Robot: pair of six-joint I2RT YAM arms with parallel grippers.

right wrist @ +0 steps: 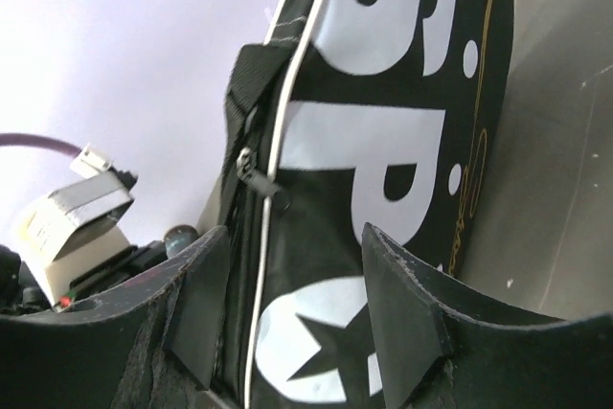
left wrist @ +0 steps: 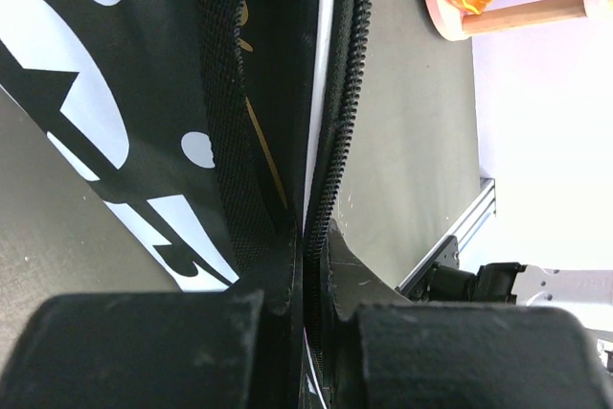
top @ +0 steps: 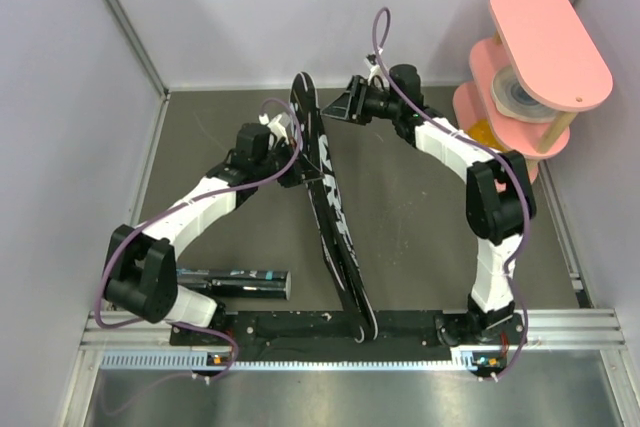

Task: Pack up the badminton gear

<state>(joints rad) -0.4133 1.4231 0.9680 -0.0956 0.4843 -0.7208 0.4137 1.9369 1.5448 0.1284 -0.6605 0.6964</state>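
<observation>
Black fabric fills both wrist views: the racket-shaped bag with white "SPORT" lettering [top: 330, 197] stands on its edge, running slantwise across the dark grey table [top: 405, 247] from the near rail to the far wall. From above, the left gripper [top: 290, 159] meets the bag's left face partway along, and the right gripper [top: 342, 105] sits at its far, rounded end. Only the left wrist view shows that gripper's grip: its padded fingers [left wrist: 144, 352] are pressed together on the bag's rim, beside the zip teeth [left wrist: 345, 122]. The right wrist view shows its fingers [right wrist: 402, 304] standing apart, astride the bag's edge just below a small zip pull [right wrist: 251, 171]. The overhead alone shows a long black tube [top: 235, 282] lying by the left arm's base; a pink tiered stand [top: 550, 37] is in the far right corner.
</observation>
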